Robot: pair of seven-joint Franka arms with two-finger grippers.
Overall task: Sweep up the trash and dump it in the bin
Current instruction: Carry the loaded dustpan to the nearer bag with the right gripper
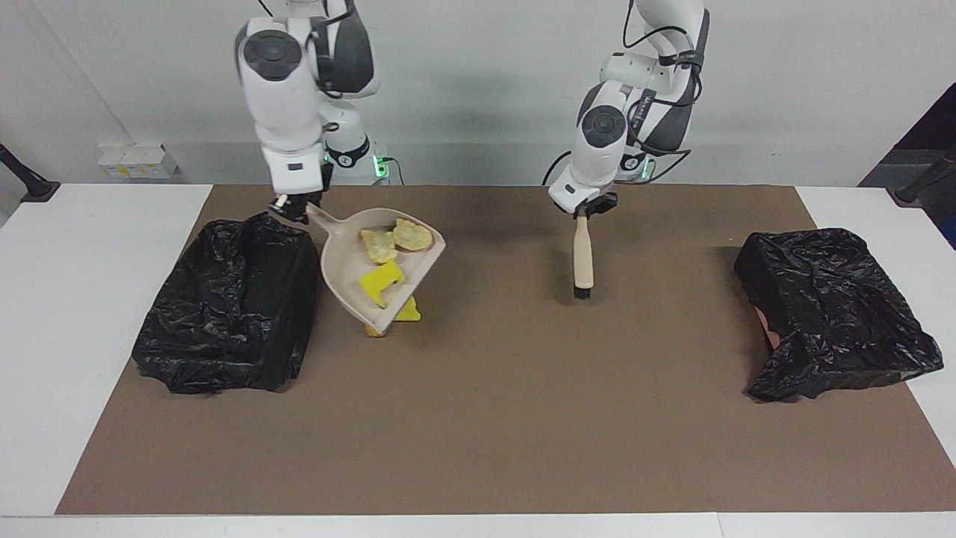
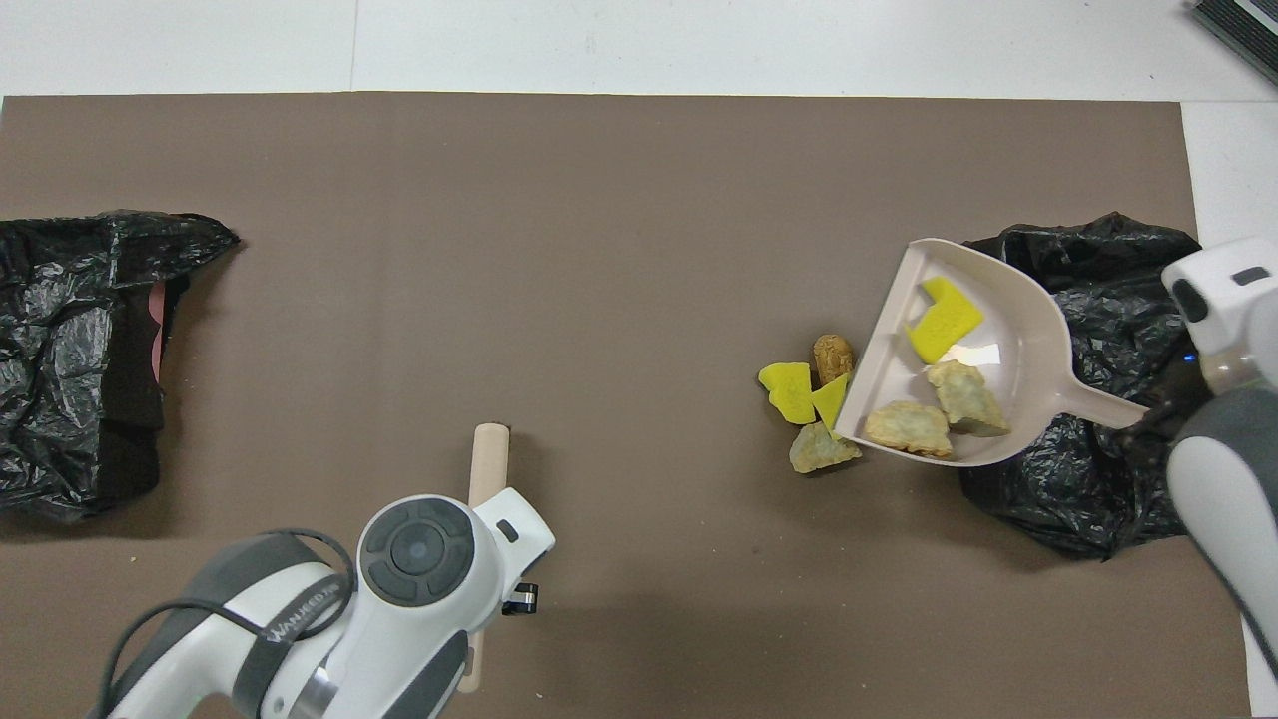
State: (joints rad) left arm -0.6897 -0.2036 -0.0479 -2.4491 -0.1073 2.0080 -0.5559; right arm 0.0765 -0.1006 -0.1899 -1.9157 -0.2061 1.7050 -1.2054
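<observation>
The right pincer (image 1: pixel 287 206) is clamped on the handle of the beige dustpan (image 1: pixel 351 280) and holds it in the air at the edge of the black-lined bin (image 1: pixel 224 314) at the right arm's end of the counter (image 1: pixel 478 418). The handle end is over the bin, while the mouth of the pan hangs over the brown mat beside it. Three scraps of trash (image 1: pixel 388 258) ride in the pan: two pale crumbly chunks and one yellow foam piece.

More scraps (image 2: pixel 804 404) lie on the mat just beside the bin, partly hidden under the pan's lip. They are two yellow pieces, a pale chunk and an orange-brown lump (none swept up yet).

The step in hand looks to be the dump. To do it well, the pan's mouth should come fully over the bin's opening before it tips, and it should tip slowly, so that nothing bounces off the slack liner.

The left pincer (image 1: pixel 586 211) is closed on the middle of the brush (image 1: pixel 582 258), which is held roughly level over the mat, well apart from the bin. That arm is moving.
</observation>
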